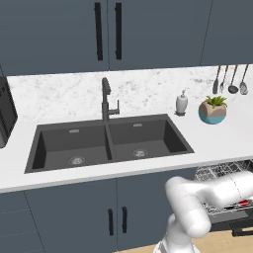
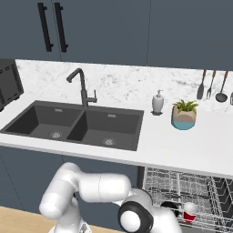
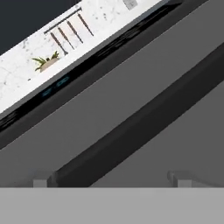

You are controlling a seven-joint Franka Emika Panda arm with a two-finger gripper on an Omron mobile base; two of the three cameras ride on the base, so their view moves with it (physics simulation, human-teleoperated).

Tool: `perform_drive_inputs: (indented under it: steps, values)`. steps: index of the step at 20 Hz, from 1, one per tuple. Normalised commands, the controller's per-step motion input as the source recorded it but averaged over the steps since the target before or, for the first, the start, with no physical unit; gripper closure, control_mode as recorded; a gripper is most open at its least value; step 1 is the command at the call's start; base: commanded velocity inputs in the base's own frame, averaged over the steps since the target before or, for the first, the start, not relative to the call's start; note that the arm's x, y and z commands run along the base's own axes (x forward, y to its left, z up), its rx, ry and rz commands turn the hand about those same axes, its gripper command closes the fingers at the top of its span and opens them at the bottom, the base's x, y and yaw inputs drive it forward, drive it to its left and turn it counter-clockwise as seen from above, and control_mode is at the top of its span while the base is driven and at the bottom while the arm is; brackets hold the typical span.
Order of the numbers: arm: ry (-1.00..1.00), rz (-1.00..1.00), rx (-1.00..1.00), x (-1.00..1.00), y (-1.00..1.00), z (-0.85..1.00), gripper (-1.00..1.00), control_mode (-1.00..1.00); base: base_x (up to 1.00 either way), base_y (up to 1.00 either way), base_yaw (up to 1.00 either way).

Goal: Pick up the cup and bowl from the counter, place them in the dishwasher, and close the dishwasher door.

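The two finger tips (image 3: 40, 181) stand far apart at the bottom of the hand view, spread wide with nothing between them; the gripper (image 3: 109, 183) holds nothing and looks up along a flat slate-grey panel crossed by a dark bar, which I judge to be the dishwasher door (image 3: 131, 100) seen from below and close up; whether the tips touch it, I cannot tell.

Beyond the door's far edge the white counter (image 3: 17, 83) shows, with the potted plant (image 3: 46, 62) and the hanging utensils (image 3: 70, 30) on the wall behind.

In the right base view the dishwasher (image 2: 182, 191) stands open under the counter, its silver wire rack (image 2: 164, 182) pulled into sight; the red cup (image 2: 189, 212) sits in the rack, and just beside it, to the left, a dark round shape is probably the bowl (image 2: 169, 206), partly hidden by the arm; so only closing the door seems left.

The door is a stiff, flat, hinged slab, heavier than the dishes and smooth-faced, likely to slip under a pinch; it is better pushed than gripped; contact near the free edge, far from the hinge, gives the most leverage; a steady push upward, since a slam could rattle the cup and bowl in the rack.
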Motion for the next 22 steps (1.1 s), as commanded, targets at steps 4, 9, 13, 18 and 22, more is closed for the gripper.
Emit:
perform_drive_inputs:
  steps: [4, 9, 13, 18, 22]
  values:
    - [-0.16, 0.0, 0.19, -0.19, -0.01, 0.22, -1.0, -1.0, 0.0, 0.0, 0.0]
    - [-0.15, 0.0, 0.14, 0.0, 0.0, 0.24, -1.0, -1.0, 0.0, 0.0, 0.0]
    - [-0.05, 0.0, 0.06, 0.21, 0.0, 0.12, -1.0, -1.0, 0.0, 0.0, 0.0]
    - [0.02, 0.0, 0.0, 0.33, 0.0, -0.15, -1.0, -1.0, 0.0, 0.0, 0.0]
    - [0.0, 0.0, 0.0, 0.28, 0.0, -0.06, -1.0, -1.0, 0.0, 0.0, 0.0]
